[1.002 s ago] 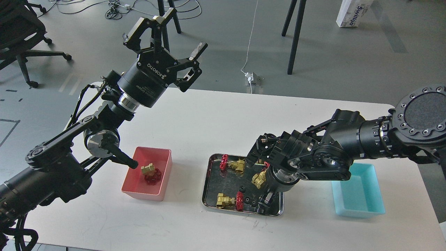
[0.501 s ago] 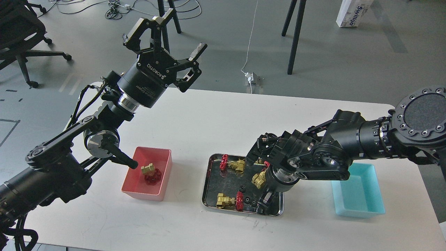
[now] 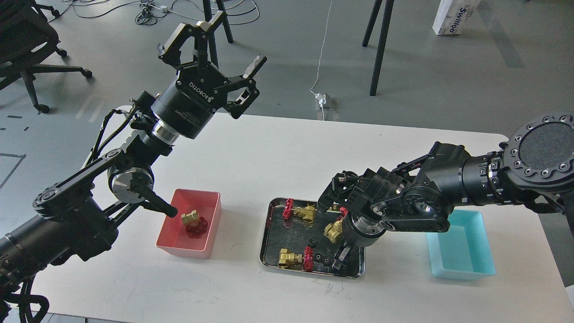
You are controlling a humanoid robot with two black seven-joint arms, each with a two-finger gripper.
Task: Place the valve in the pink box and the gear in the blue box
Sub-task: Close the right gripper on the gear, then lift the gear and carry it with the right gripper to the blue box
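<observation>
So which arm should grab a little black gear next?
The right one, probably. Its tool hangs low inside the steel tray, close to the gears, with the blue box beside it. The left tool is open, raised high, far from the tray.

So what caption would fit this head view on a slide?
Right hand reaches into the steel tray of valves and gears; one valve already lies in the pink box.

Tray [image 3: 269, 233] lies between pink box [image 3: 210, 215] and blue box [image 3: 486, 251].
</observation>
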